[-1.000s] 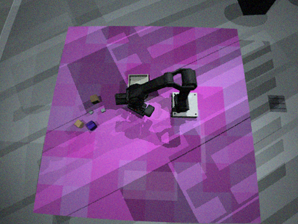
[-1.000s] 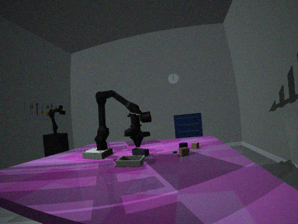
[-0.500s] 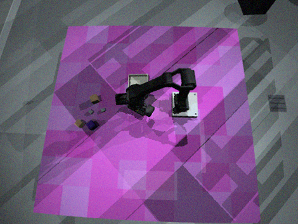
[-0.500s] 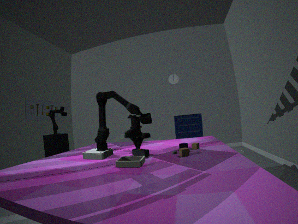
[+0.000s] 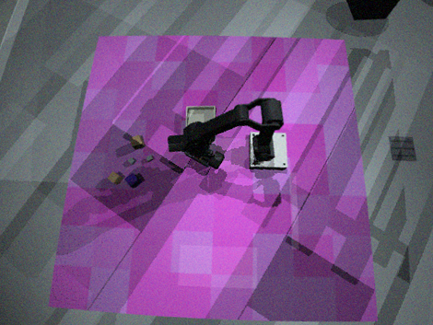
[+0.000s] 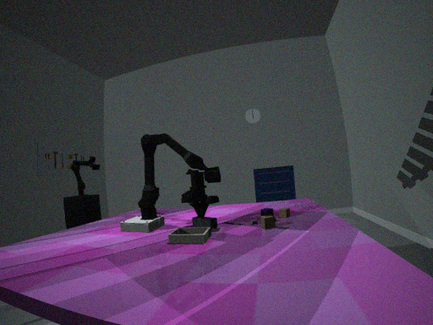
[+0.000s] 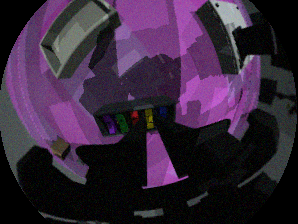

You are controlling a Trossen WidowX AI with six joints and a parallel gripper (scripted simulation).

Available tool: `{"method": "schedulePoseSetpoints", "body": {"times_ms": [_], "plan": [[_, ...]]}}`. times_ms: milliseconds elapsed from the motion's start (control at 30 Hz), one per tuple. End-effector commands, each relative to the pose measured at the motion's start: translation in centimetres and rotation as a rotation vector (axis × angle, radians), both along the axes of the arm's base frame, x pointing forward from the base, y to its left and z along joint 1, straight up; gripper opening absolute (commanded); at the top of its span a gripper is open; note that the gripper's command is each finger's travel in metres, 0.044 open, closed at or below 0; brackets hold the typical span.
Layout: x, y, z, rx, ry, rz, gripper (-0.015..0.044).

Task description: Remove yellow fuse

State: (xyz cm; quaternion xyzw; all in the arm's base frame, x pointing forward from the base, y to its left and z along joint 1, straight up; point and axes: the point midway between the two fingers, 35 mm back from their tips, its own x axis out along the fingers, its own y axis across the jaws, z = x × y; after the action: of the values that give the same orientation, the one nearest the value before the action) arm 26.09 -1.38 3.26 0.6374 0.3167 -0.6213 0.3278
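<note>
My fingers: slightly parted, with a narrow gap between the two tips and nothing grasped; my gripper (image 5: 203, 157) (image 6: 201, 216) (image 7: 149, 119) points down.
Yellow fuse: the yellow fuse (image 7: 149, 119) is seated in the fuse block (image 6: 205, 223) (image 7: 136, 106), just beyond my fingertips in the wrist view. Whether my tips touch it, I cannot tell.
Fuse row: in the wrist view, from left to right, I see a purple fuse (image 7: 109, 124), a green fuse (image 7: 122, 123), a red fuse (image 7: 134, 116), the yellow one, then a blue fuse (image 7: 163, 111).
Fuse block: it sits on the table (image 5: 217, 214) (image 6: 222, 301) (image 7: 145, 20), right under me; from above, my own body hides most of it.
Tray: the tray (image 5: 201, 108) (image 6: 189, 238) (image 7: 75, 37) lies near the block, apart from it, with no fuse that I can see inside.
My base: its white plate (image 5: 281, 152) (image 6: 128, 227) (image 7: 222, 10) is on the other side of me from the loose blocks.
Loose blocks: two tan blocks (image 5: 137, 142) (image 6: 268, 222) and a dark blue block (image 5: 134, 179) (image 6: 266, 212) lie well apart from my base.
Small bits: two small grey pieces (image 5: 149, 158) lie between the blocks.
</note>
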Motion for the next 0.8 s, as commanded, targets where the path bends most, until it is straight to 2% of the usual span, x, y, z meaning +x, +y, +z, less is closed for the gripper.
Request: {"method": "schedulePoseSetpoints", "body": {"times_ms": [0,433,767], "plan": [[0.00,-0.09,-0.19,-0.005,0.002,0.002,0.0070],[-0.03,0.00,-0.10,0.000,0.002,0.000,0.0000],[-0.02,0.00,0.21,0.000,0.002,0.000,0.0000]]}}
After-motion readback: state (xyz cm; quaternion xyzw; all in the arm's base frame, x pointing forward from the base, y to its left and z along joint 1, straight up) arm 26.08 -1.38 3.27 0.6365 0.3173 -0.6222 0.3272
